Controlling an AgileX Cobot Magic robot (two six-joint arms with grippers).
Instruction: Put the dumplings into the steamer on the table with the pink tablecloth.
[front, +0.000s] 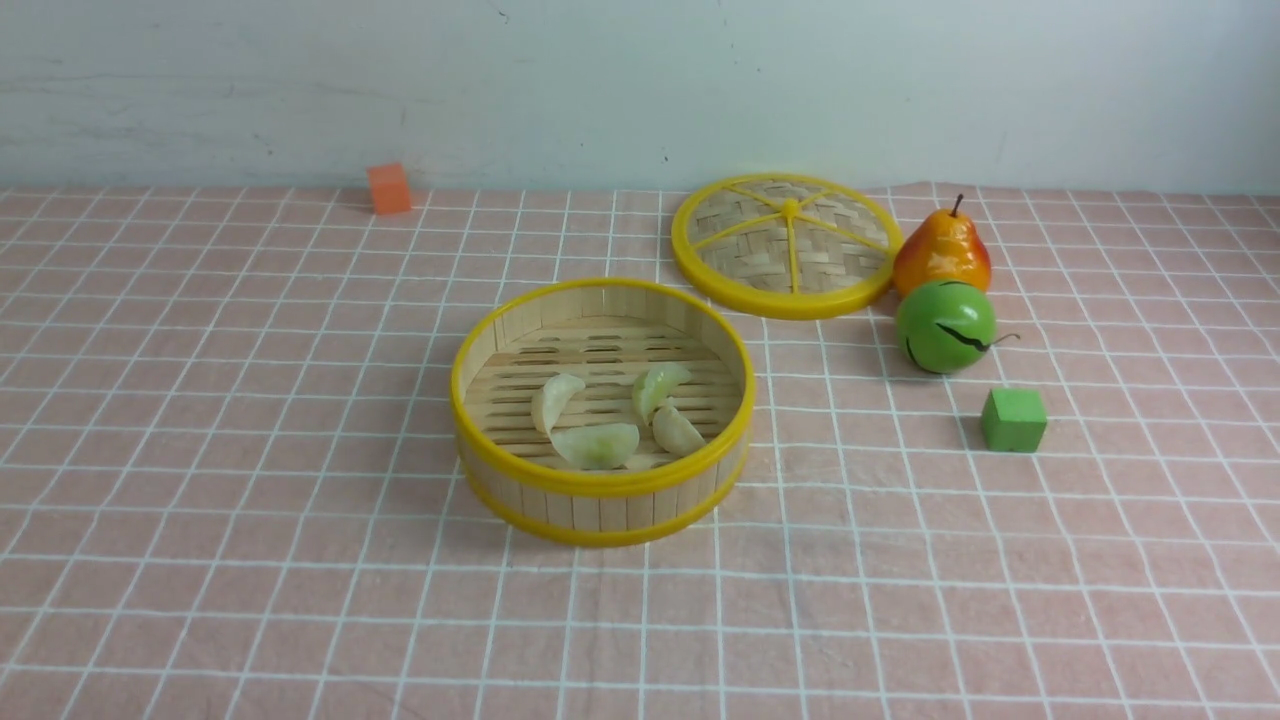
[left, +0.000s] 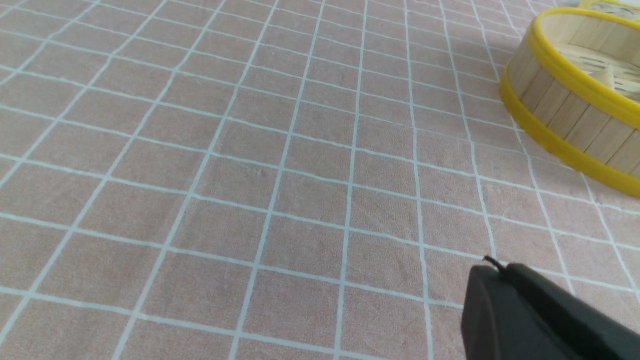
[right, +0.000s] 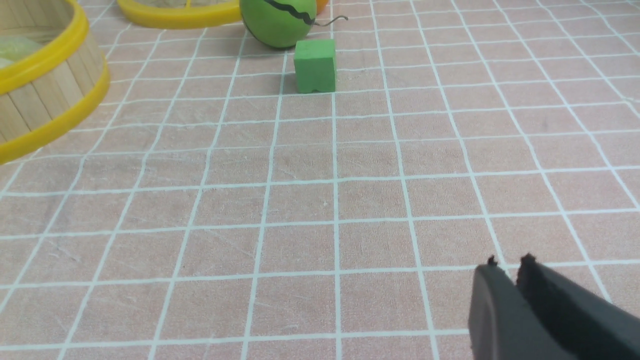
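A: Well ahead of both tools, in the middle of the bench, sits the steamer, and all four dumplings lie on its slatted floor. Why are the arms so far back from it?

B: I'd judge the job is done. Nothing pale or crescent-shaped is left on the pink tablecloth, so there is nothing more to fetch. The left tool has its tips pressed together with nothing between them, low over bare cloth, the steamer off to one side and well apart from it.

A: And the right tool?

B: Its tips stand a narrow slit apart, holding nothing. That looks like a hand that has let go, though it's my reading only. The green cube and the green ball lie beyond it, untouched.

A: Why is the lid off?

B: It lies flat behind the steamer, beside the pear, likely so the basket stays open from above. The orange cube sits far off near the wall and plays no part.
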